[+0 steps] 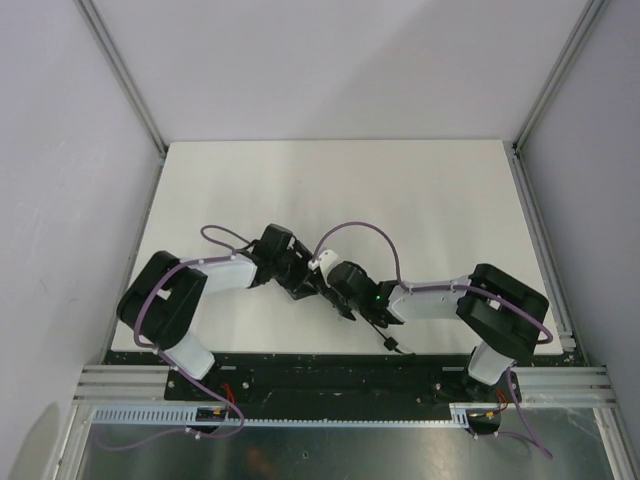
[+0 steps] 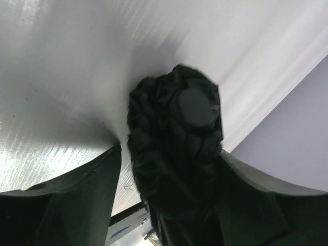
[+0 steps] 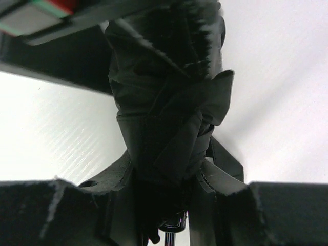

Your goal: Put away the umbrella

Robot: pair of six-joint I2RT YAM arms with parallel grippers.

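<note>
Our right hand (image 3: 164, 192) is clenched around the umbrella (image 3: 169, 118) — bundled canopy sticking out beyond its fingers. Our left hand (image 2: 171, 171) straddles its capped end — it is open, not gripping.

umbrella (image 2: 174, 154) over table (image 1: 420, 200), near-centre | left jaws on its left | right jaws on its right

A: Overhead view: bright, even, soft light. The table (image 1: 400, 200) reads near white, shadows faint.
B: Wrist views: backlit. The umbrella (image 2: 174, 148) is almost featureless black, close and soft-focus. Streaky glare on table, left wrist view, lower left.
</note>
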